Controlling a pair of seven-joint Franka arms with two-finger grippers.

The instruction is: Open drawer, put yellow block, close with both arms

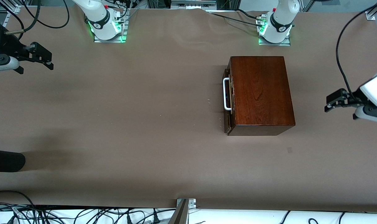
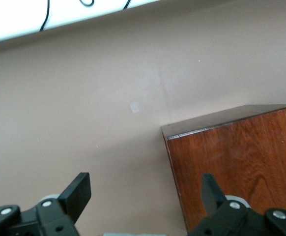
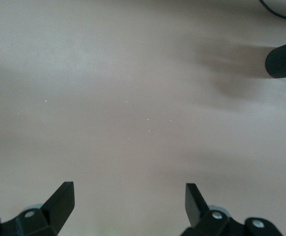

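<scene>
End effectors: two, both spread, empty | drawer: one, closed

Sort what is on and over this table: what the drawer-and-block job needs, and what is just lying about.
For the job:
- wooden box, toward the left arm's end, with its drawer shut
- white handle
- left gripper, open, beside the box
- right gripper, open, over bare table
- yellow block: not in view

Lying about:
- dark object at the table edge
- cables
</scene>
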